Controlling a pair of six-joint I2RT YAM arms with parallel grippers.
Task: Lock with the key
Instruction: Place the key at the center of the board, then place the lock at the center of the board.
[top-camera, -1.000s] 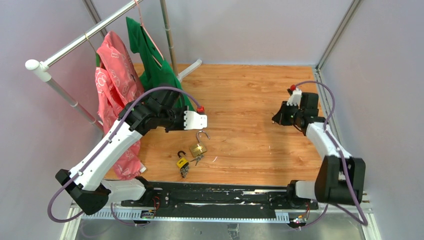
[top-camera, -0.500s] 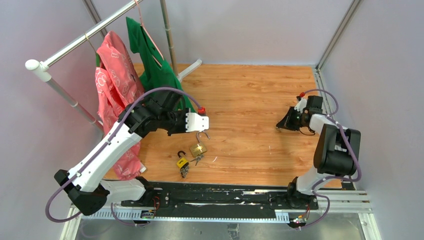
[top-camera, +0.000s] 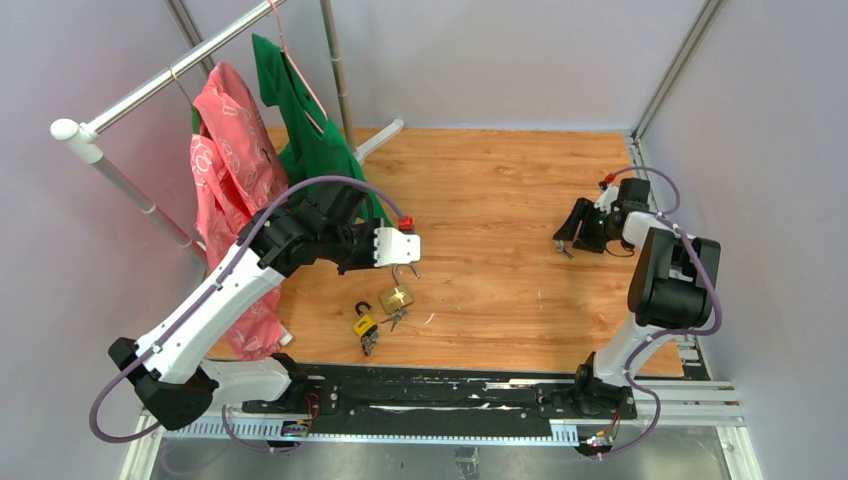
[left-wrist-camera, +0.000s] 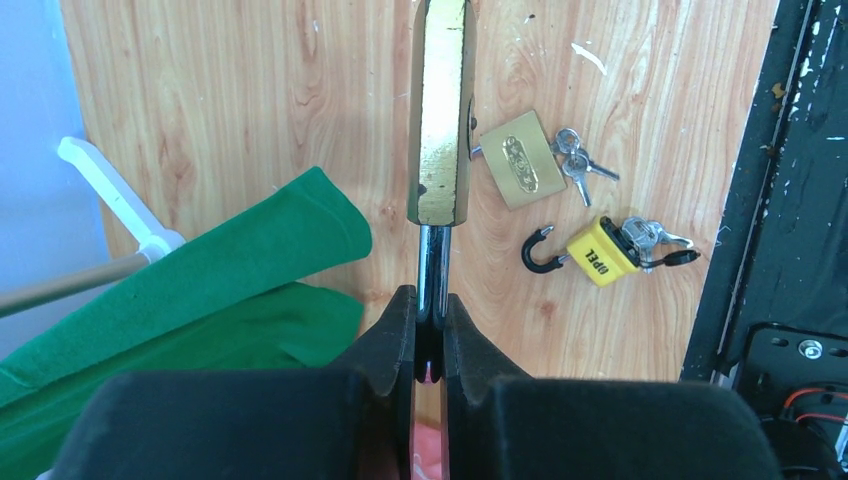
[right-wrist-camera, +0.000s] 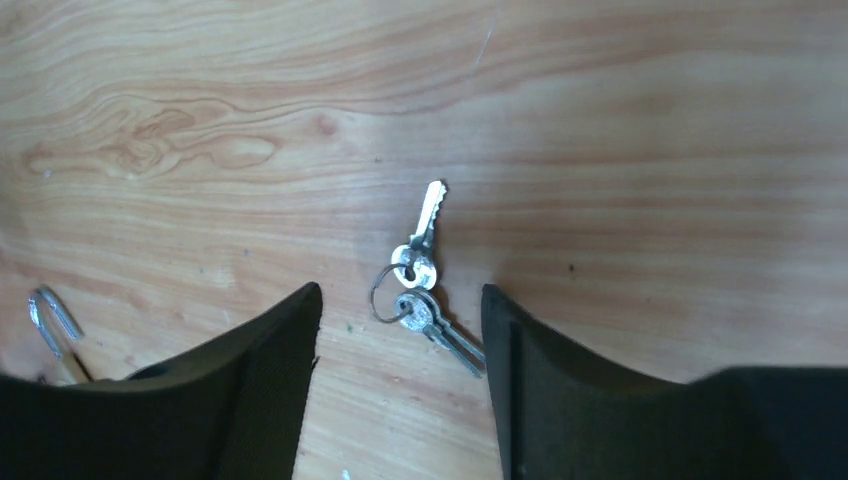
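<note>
Directly beneath the right gripper (right-wrist-camera: 400, 295), fingers apart, lies the ringed key pair (right-wrist-camera: 414, 266) on the wooden table, one blade pointing away. Well apart, the left gripper (left-wrist-camera: 430, 305) clamps a brass padlock (left-wrist-camera: 440, 110) by its shackle.

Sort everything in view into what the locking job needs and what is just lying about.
Job:
- brass padlock, held by its shackle in the left gripper
- two silver keys on a ring, under the open right gripper

Lying about:
- second brass padlock with its keys
- yellow padlock with keys
- green garment, pink garment, metal rack
</note>
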